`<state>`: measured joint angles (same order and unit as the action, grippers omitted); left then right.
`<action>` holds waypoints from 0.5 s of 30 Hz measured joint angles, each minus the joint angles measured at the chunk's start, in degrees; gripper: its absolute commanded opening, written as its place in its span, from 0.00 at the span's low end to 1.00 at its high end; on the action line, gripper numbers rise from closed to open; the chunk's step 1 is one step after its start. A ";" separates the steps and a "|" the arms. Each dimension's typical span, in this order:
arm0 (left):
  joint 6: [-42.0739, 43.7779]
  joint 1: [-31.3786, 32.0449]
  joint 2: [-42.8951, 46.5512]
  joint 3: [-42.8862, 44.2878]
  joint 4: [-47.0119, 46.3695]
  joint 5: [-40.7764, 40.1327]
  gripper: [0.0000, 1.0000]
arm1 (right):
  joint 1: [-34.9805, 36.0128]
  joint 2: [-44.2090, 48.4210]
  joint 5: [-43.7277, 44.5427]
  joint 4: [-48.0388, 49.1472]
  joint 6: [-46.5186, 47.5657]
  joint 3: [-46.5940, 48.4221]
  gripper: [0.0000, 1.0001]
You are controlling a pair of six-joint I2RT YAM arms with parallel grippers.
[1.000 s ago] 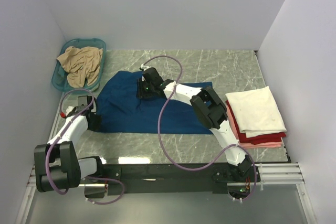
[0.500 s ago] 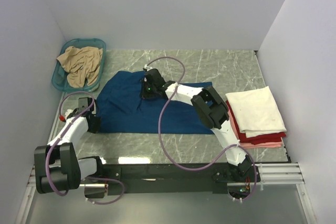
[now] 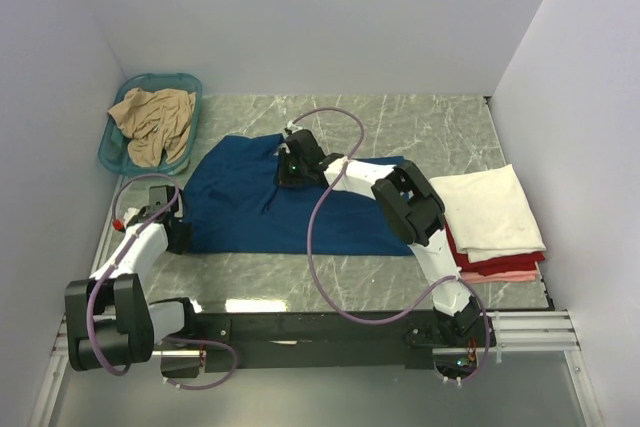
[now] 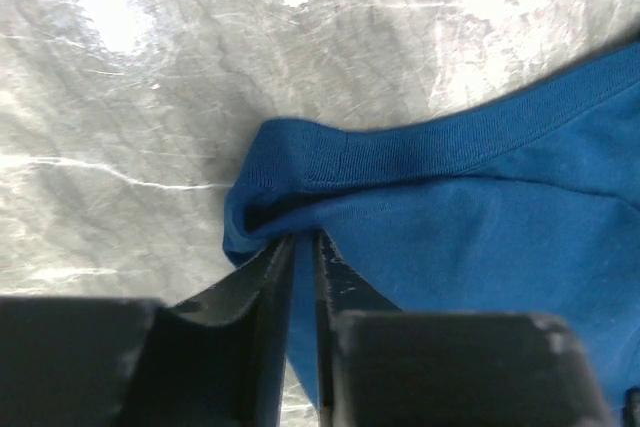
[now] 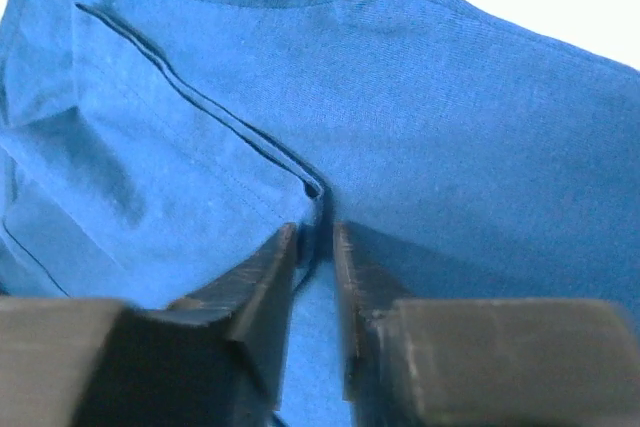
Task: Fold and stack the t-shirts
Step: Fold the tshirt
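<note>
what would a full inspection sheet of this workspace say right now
surface: grey marbled table
job's things: dark blue t-shirt spread mid-table; folded stack at right, cream over red and pink; tan t-shirt crumpled in teal basket
clutter: nothing seen
grippers: left gripper shut on the blue shirt's near-left corner; right gripper jaws nearly together astride a fold, grip unclear
cables: purple cable loops across the blue shirt
surroundings: plain white walls

Spread shirt (image 3: 240,212) on table (image 3: 420,127) centre — basket (image 3: 118,154) holding crumpled shirt (image 3: 152,122) behind-left, folded stack (image 3: 488,209) right.
</note>
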<state>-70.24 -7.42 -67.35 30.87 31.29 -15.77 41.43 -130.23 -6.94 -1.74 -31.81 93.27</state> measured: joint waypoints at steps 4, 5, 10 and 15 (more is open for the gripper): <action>1.44 0.00 2.78 0.70 3.08 -0.09 0.34 | -0.04 0.79 0.26 -0.61 0.15 -0.02 0.57; 2.05 0.00 4.20 1.53 4.55 -0.11 0.36 | -0.07 1.42 0.61 -1.51 0.13 -0.09 0.60; 5.99 0.00 11.76 7.32 6.47 0.92 0.44 | -0.24 9.33 3.34 -5.29 0.31 -4.13 0.64; 8.41 2.54 10.84 11.32 0.87 4.48 0.43 | -2.05 24.52 7.50 -7.08 -0.72 -16.26 0.64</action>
<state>-61.82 -4.89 -56.51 42.19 32.16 -11.29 39.38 -105.71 0.56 -8.82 -32.53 77.01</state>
